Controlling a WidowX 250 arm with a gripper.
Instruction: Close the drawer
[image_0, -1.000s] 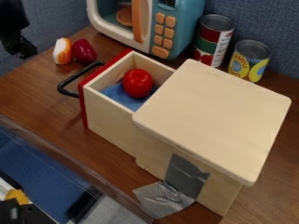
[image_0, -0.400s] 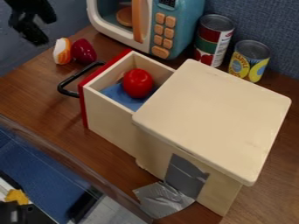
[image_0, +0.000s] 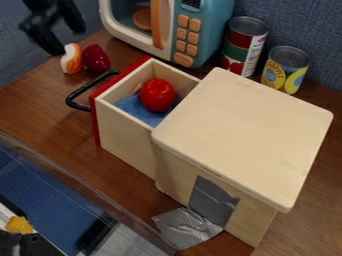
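So the gripper (image_0: 67, 41) is up in the top left, kinda blurry, but you can tell its two fingers are spread apart with a gap between them. It's hanging near two bits of toy food: an orange-and-white piece (image_0: 71, 58) and a dark red piece (image_0: 96, 58) right beside it on the wooden tabletop (image_0: 40, 107).

Next out is the black handle (image_0: 79, 95), which is on the red front of the drawer (image_0: 127, 145). The drawer's pulled well out of the pale wooden cabinet (image_0: 244, 135), with a shiny red toy fruit or veggie (image_0: 157, 95) sitting inside on some blue cloth (image_0: 131, 106).

Behind the drawer there's a teal and white toy microwave (image_0: 208, 32) with orange buttons, and then two tin cans: a taller one (image_0: 243, 45) and a shorter yellow-labelled one (image_0: 285, 69). Down low, crinkly silver tape (image_0: 187, 227) sits at the cabinet's base.
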